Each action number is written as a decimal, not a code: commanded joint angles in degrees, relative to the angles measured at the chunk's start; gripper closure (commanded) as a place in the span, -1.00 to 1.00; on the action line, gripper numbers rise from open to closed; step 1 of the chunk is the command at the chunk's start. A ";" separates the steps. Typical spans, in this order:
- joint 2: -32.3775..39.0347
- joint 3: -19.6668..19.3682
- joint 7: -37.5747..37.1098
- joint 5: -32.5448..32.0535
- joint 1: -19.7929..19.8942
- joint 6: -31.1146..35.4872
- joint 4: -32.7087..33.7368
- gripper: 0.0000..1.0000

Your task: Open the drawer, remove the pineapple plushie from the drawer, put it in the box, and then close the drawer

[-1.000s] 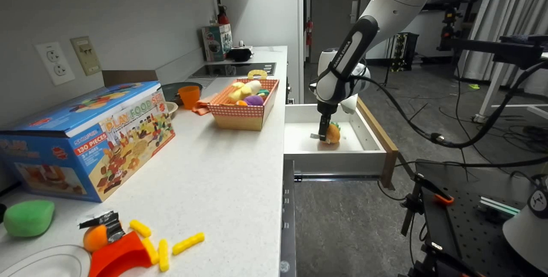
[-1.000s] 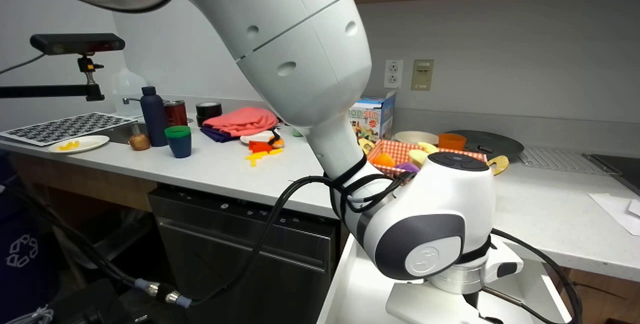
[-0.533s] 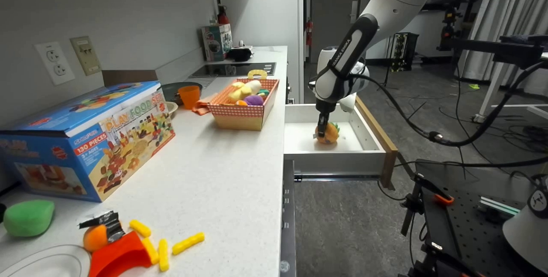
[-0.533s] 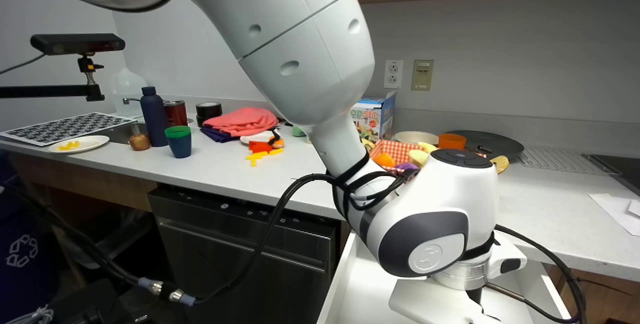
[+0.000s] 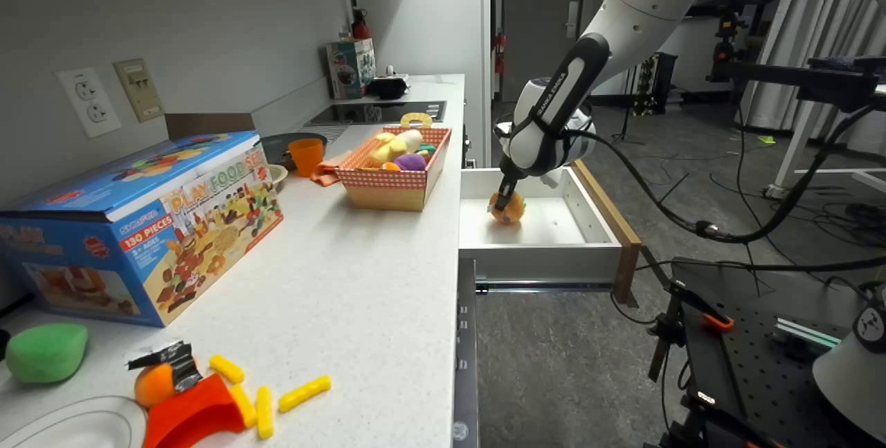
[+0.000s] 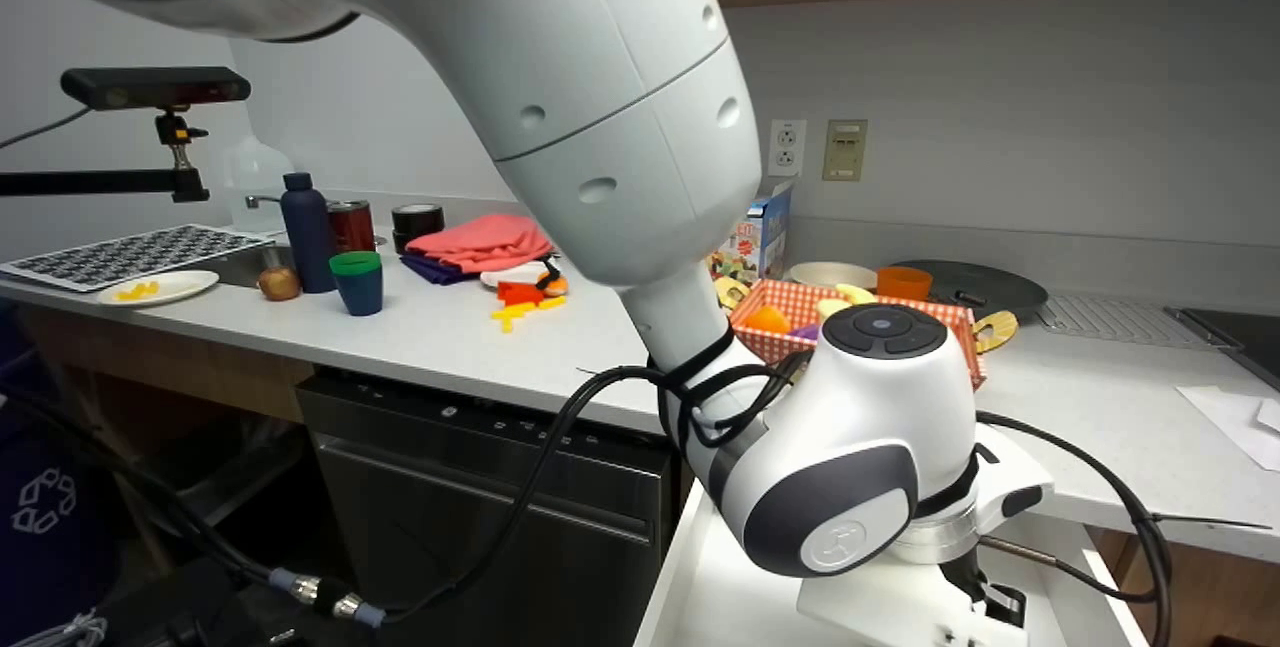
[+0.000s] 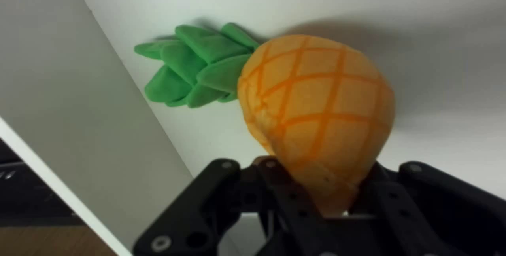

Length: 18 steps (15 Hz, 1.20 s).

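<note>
The drawer (image 5: 543,255) stands pulled out, its white side walls showing in both exterior views. Inside it, my gripper (image 5: 507,200) is shut on the pineapple plushie (image 5: 513,210), tilted so that its upper end leans away from the counter. In the wrist view the plushie's orange body (image 7: 324,97) is squeezed between dark fingers (image 7: 276,181), and its green leaves (image 7: 197,62) point toward a drawer wall. Whether it touches the drawer floor I cannot tell. The arm hides it in an exterior view. The box (image 5: 384,192), brown with red checks, sits on the counter, holding several toys.
The white counter (image 5: 346,275) lies between the drawer and the wall, its edge close to my arm. A blue toy carton (image 5: 201,247), an orange cup (image 5: 306,156) and a dark pan (image 6: 980,287) stand near the box. Cables (image 6: 560,427) hang from the arm.
The gripper has closed on the plushie. Together they have shifted toward the counter inside the drawer, and the gripper has tilted. Drawer and box have stayed put.
</note>
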State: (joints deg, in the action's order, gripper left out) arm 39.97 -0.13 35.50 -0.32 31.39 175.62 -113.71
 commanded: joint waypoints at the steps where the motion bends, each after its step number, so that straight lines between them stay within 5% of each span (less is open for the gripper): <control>1: 1.97 4.88 2.40 -5.67 5.29 2.75 1.49 0.91; 7: 1.95 17.54 9.81 -6.71 16.90 -8.57 0.99 0.91; 8: 1.29 13.45 6.92 -6.71 12.90 -4.49 0.16 0.62; 14: 1.21 15.75 8.93 -6.00 15.20 -6.75 0.32 0.62; 15: 1.06 15.86 8.74 -5.79 15.26 -7.43 0.27 0.91; 18: 0.89 13.28 8.93 -7.30 13.34 -6.14 0.41 0.91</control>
State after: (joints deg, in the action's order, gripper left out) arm 41.12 15.34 43.69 -7.28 46.61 168.87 -113.32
